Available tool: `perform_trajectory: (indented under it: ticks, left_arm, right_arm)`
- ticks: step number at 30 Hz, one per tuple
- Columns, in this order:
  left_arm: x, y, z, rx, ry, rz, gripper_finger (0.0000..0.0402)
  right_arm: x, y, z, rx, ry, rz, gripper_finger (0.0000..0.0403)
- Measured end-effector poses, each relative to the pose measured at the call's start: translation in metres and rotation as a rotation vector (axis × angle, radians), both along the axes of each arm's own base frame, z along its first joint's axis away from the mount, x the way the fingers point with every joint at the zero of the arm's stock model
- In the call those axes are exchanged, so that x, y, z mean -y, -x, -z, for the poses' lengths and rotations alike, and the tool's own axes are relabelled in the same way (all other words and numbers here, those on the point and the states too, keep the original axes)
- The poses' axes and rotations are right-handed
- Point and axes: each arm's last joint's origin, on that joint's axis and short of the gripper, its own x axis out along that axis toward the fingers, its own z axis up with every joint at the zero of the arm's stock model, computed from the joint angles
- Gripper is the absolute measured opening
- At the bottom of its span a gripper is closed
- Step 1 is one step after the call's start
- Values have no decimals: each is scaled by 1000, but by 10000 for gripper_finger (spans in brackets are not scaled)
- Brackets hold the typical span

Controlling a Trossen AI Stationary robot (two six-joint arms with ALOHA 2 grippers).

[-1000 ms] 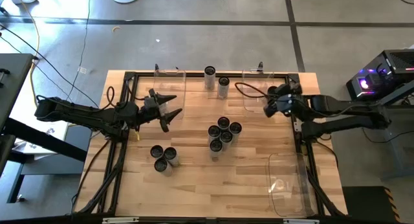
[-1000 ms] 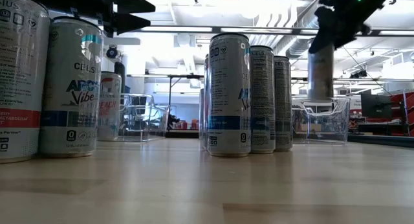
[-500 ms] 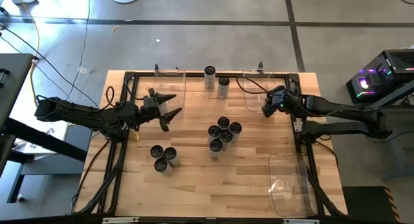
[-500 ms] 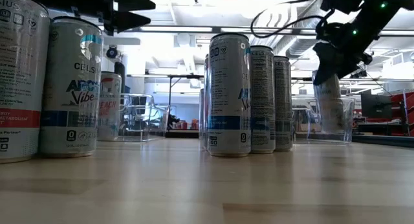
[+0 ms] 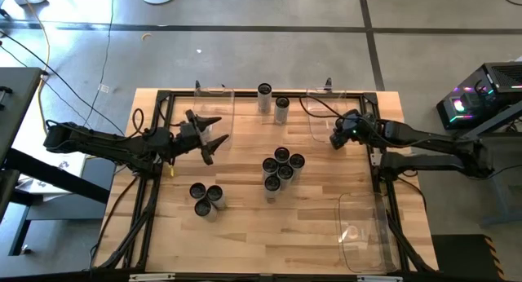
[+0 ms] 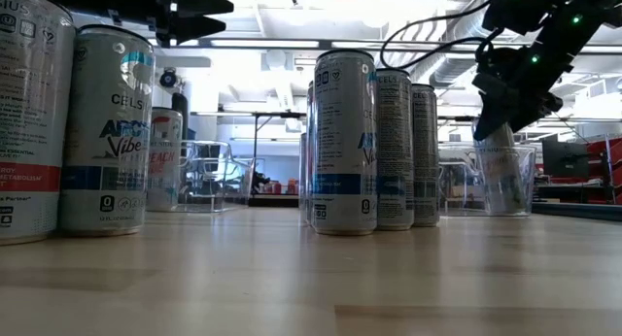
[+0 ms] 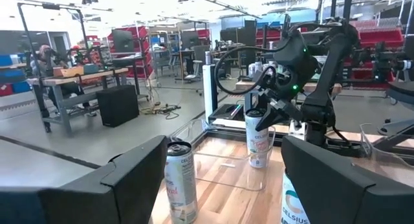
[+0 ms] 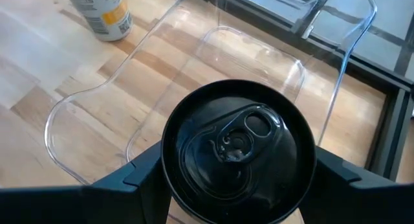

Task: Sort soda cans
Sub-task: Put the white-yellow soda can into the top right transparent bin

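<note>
I am gripping one soda can in my right gripper, jaws pinching its sides, inside the clear bin at the table's far right corner. My left gripper is hovering with jaws spread and empty. The central cluster, near trio and far pair are waiting unsorted. The held can is touching the bin floor.
</note>
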Motion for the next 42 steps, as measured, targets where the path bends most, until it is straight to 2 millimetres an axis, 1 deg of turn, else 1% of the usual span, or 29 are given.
perform_trajectory:
  ticks: [6, 10, 13, 16, 18, 21, 25, 30, 37, 39, 42]
  left_arm:
    - [0, 0, 0, -1, 0, -2, 298]
    - [0, 0, 0, -1, 0, -2, 298]
    - [0, 0, 0, -1, 0, -2, 298]
    - [0, 0, 0, -1, 0, -2, 298]
    - [0, 0, 0, -1, 1, -2, 298]
    - [0, 0, 0, 0, 4, -7, 298]
    - [0, 0, 0, 2, 9, -9, 298]
    - [0, 0, 0, 2, 11, -8, 298]
    - [0, 0, 0, 2, 11, -8, 298]
    - [0, 0, 0, 2, 11, -8, 298]
    - [0, 0, 0, 2, 11, -8, 298]
  right_arm:
    - [0, 0, 0, -2, -4, -10, 240]
    - [0, 0, 0, -1, -10, -11, 286]
    - [-1, 1, -1, -26, -33, -22, 303]
    - [0, 0, -14, 3, -10, -11, 306]
    - [0, 1, -19, -12, 5, 6, 308]
    - [0, 1, -30, 7, 25, 8, 309]
    - [0, 1, -40, 19, 29, 7, 310]
    - [0, 1, -45, 14, 30, -10, 311]
    - [1, -1, -61, 62, 83, -9, 311]
    - [1, -3, -63, 70, 85, -31, 311]
    - [1, -6, -60, 70, 42, -76, 311]
